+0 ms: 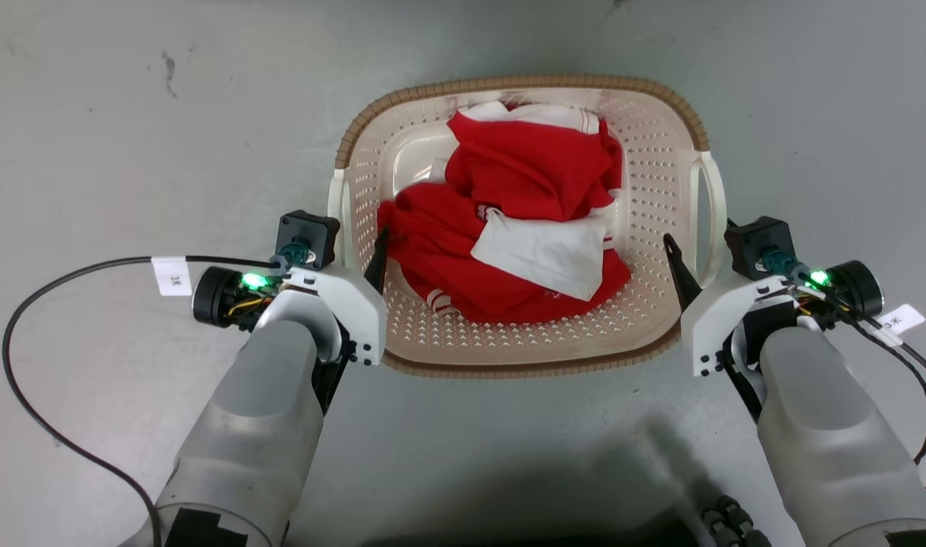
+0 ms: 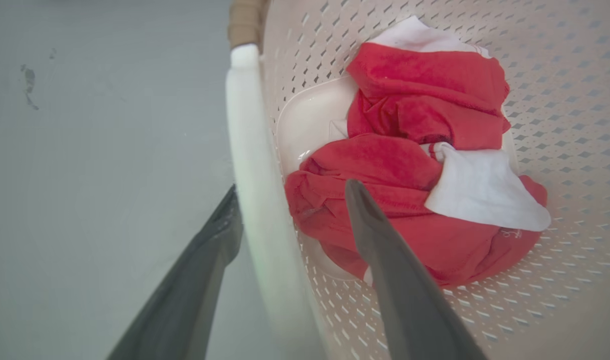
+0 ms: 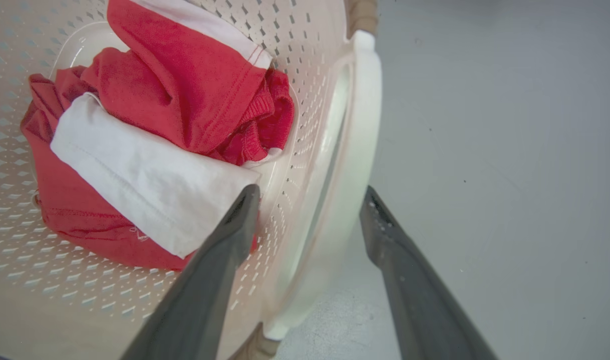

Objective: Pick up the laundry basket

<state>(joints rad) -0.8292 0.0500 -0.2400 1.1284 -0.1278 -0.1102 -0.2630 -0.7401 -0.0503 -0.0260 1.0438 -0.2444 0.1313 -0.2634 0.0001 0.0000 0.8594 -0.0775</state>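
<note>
The laundry basket [image 1: 648, 172] stands on the grey floor, cream and perforated, with a brown rim and a white handle on each side. Red and white clothes [image 1: 523, 228] lie heaped inside it. My left gripper [image 1: 349, 251] is open and straddles the left handle [image 2: 249, 150], one finger outside the basket and one inside over the clothes. My right gripper [image 1: 709, 247] is open too, with the right handle [image 3: 357, 150] between its fingers. In the left wrist view my left gripper [image 2: 290, 195] has the handle in its gap, and so does my right gripper [image 3: 311, 192] in its own view.
Bare grey floor [image 1: 128, 137] surrounds the basket, with a dark scuff [image 1: 169, 68] at the far left. A black cable [image 1: 45, 304] loops above the floor by my left arm, and cables [image 1: 914, 357] trail from my right wrist. A dark shadow [image 1: 584, 486] lies near the bottom edge.
</note>
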